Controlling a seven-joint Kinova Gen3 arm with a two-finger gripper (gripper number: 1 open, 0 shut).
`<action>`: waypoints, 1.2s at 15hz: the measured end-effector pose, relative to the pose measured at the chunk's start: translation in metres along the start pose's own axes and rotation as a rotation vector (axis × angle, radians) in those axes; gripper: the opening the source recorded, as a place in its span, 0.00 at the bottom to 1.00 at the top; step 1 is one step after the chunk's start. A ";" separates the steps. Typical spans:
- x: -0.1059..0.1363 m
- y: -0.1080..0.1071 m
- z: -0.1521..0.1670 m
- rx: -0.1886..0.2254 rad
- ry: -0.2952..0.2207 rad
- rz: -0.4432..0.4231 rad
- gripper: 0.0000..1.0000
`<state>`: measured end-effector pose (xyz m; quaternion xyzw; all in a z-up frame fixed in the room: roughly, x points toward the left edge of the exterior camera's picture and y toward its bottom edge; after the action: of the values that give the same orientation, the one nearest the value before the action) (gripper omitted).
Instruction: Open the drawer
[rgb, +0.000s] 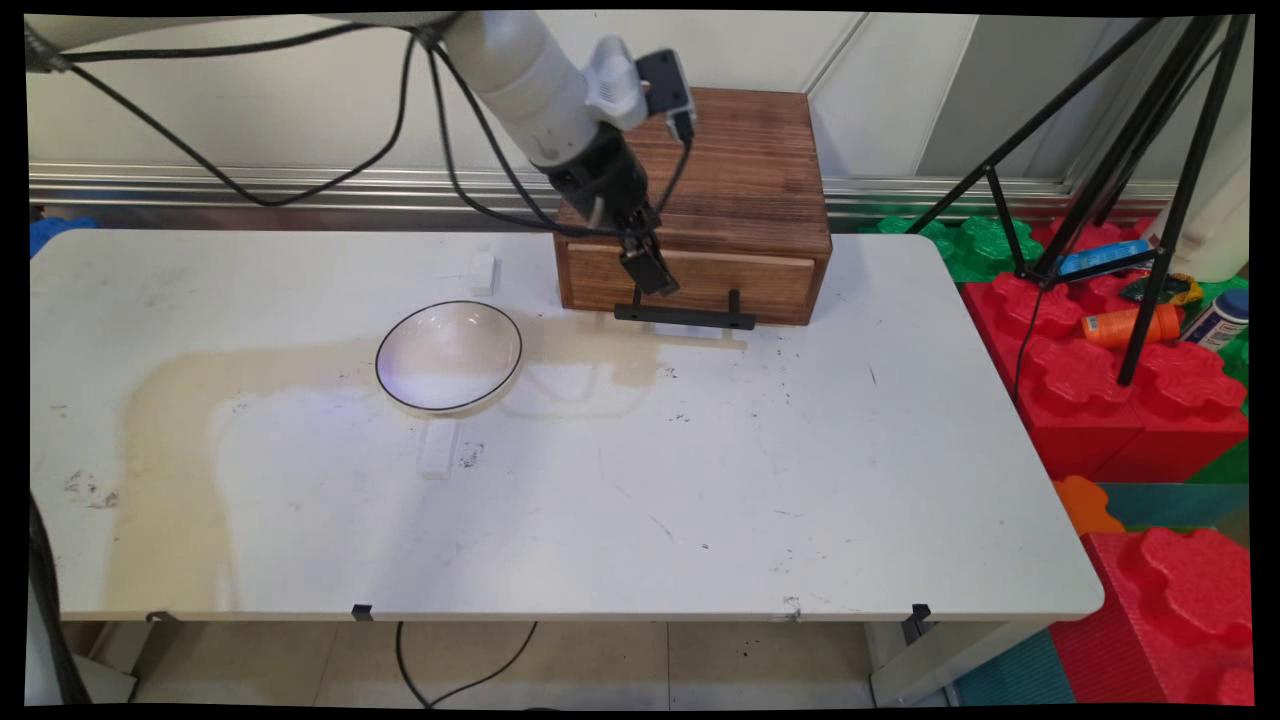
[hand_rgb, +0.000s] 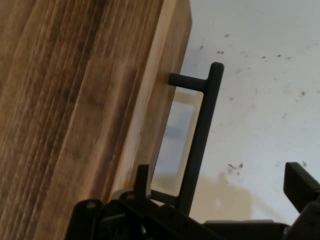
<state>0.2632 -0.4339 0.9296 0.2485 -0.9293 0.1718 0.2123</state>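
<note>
A brown wooden box (rgb: 745, 170) stands at the back of the white table (rgb: 700, 480), with a drawer (rgb: 740, 280) in its front and a black bar handle (rgb: 685, 316) on it. My gripper (rgb: 650, 275) hangs just above the handle's left end, in front of the drawer. In the hand view the handle (hand_rgb: 200, 135) runs up between my two fingers, one close to the drawer front (hand_rgb: 150, 100) and the other out over the table. The gripper (hand_rgb: 220, 177) is open and not closed on the bar.
A white bowl with a dark rim (rgb: 449, 356) sits left of the box, in my arm's tan shadow. Small white blocks lie behind it (rgb: 483, 272) and in front of it (rgb: 438, 448). A black tripod (rgb: 1130, 200) and red foam blocks (rgb: 1120, 390) stand off the table's right.
</note>
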 end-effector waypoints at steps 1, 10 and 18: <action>0.002 0.001 0.005 0.003 -0.007 -0.003 1.00; 0.008 0.010 0.073 -0.001 -0.104 0.001 1.00; 0.008 0.015 0.111 -0.018 -0.144 0.030 1.00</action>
<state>0.2148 -0.4716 0.8355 0.2444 -0.9473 0.1483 0.1443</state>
